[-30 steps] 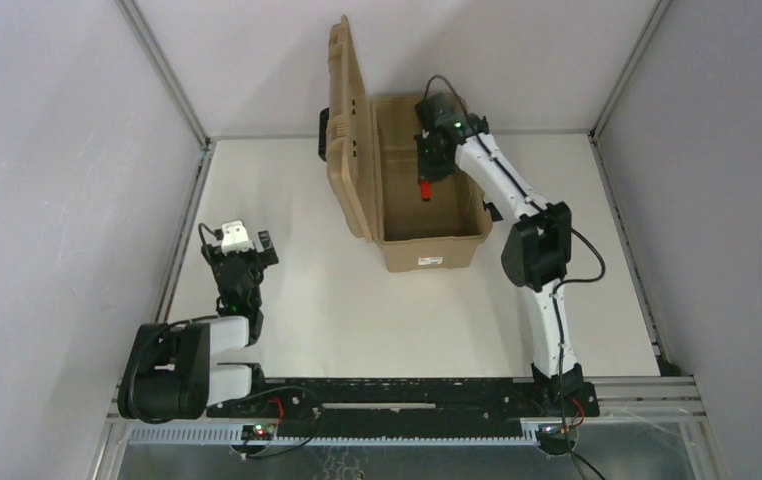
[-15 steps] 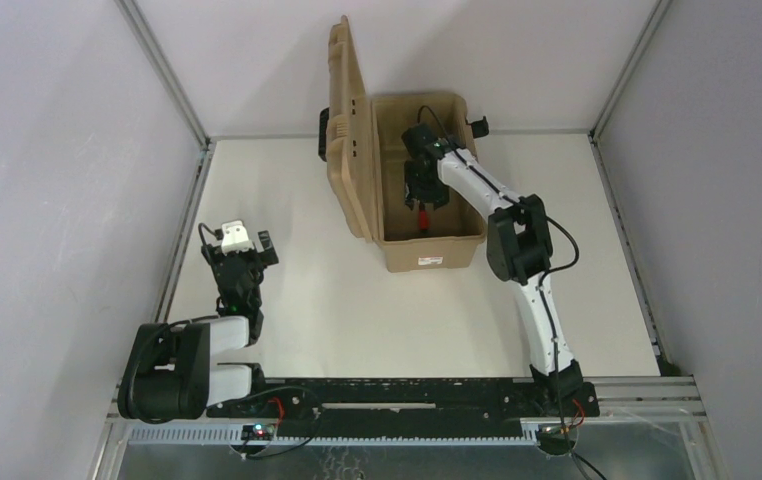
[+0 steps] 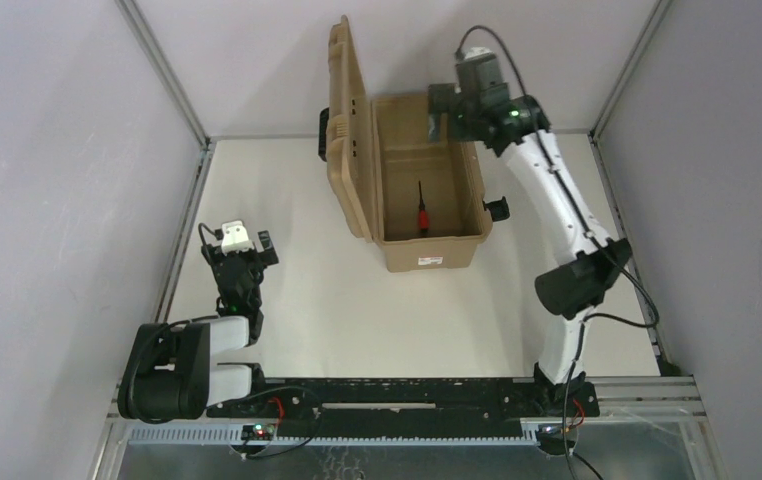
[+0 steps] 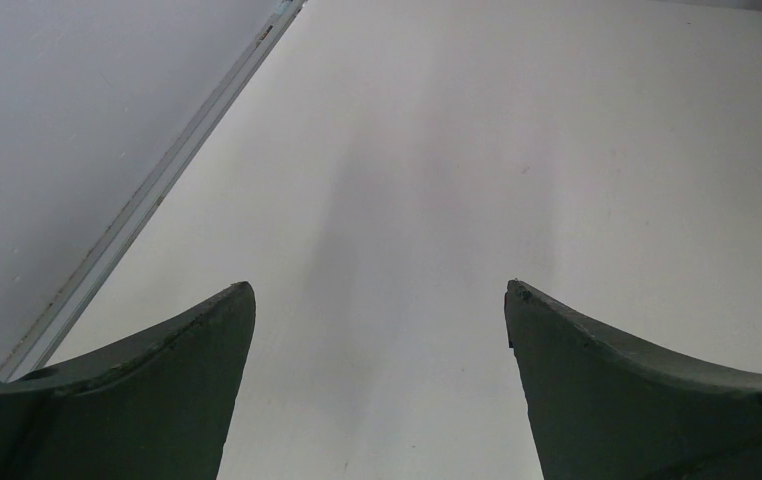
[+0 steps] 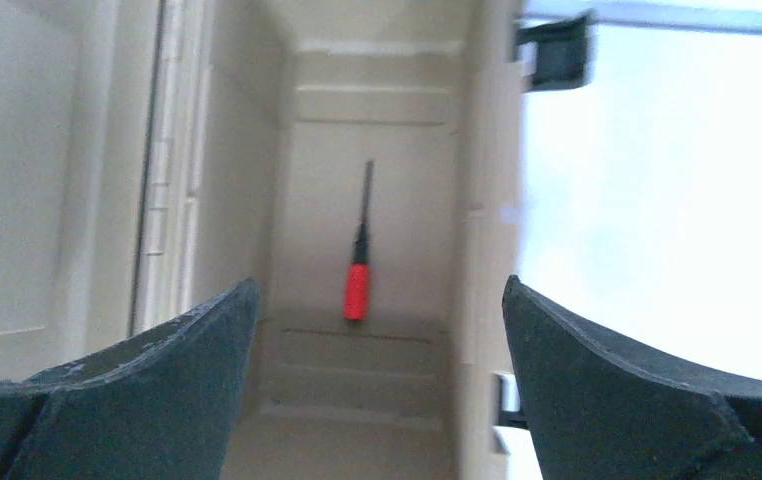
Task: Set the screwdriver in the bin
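Note:
The screwdriver (image 3: 421, 213), with its red handle and dark shaft, lies loose on the floor of the tan bin (image 3: 435, 253), handle toward the labelled near end. In the right wrist view the screwdriver (image 5: 357, 283) rests lengthwise on the bin (image 5: 372, 105) floor, well below the jaws. My right gripper (image 3: 442, 108) hovers above the bin's far end, open and empty; the right gripper (image 5: 379, 282) jaws stand wide apart. My left gripper (image 3: 243, 250) rests at the table's left, far from the bin, and the left gripper (image 4: 379, 290) is open over bare table.
The bin's lid (image 3: 349, 130) stands upright along its left side. Black latches (image 3: 497, 208) stick out on the bin's right wall. Metal frame rails (image 3: 182, 230) and grey walls border the white table (image 3: 307, 300).
My right gripper opened and let go of the screwdriver, which now lies on the bin floor. The right arm rose and drew back toward the bin's far end. The left arm stayed still.

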Robot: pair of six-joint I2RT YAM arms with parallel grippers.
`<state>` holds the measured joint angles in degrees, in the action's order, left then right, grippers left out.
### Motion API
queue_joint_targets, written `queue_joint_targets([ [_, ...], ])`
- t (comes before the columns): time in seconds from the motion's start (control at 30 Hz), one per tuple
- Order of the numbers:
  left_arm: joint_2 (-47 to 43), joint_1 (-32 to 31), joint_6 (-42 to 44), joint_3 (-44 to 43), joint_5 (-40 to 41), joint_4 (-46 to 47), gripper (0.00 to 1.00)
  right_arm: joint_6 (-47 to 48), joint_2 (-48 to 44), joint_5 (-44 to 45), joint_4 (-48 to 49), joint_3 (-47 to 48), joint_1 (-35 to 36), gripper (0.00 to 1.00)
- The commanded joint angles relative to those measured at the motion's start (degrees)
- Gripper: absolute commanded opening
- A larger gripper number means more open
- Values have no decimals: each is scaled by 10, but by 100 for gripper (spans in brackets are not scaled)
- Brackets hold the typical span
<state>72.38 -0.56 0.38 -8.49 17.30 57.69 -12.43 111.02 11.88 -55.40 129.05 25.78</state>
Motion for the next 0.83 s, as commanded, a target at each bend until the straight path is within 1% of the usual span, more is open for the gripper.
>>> queue_joint_targets([
  [0.0,-1,4,0,-25,-5,30,100,74,-42,39,-9,-22,-69,100],
  [0.13,-2,4,0,-25,-5,30,100,120,-88,26,25,-76,-140,100],
  [0.23,-1,4,0,-25,-5,30,100,123,-116,18,49,-107,-189,100],
  [0.27,-1,4,0,-25,-5,30,100,137,-122,9,53,-113,-210,100],
  [0.37,-1,4,0,-25,-5,30,100,150,-139,-10,72,-144,-247,100],
  [0.43,-1,4,0,-26,-5,30,100,166,-149,-32,92,-173,-262,100],
  [0.57,-1,4,0,-25,-5,30,100,173,-160,-24,120,-211,-286,100],
  [0.8,-1,4,0,-25,-5,29,100,158,-163,-30,123,-208,-294,100],
])
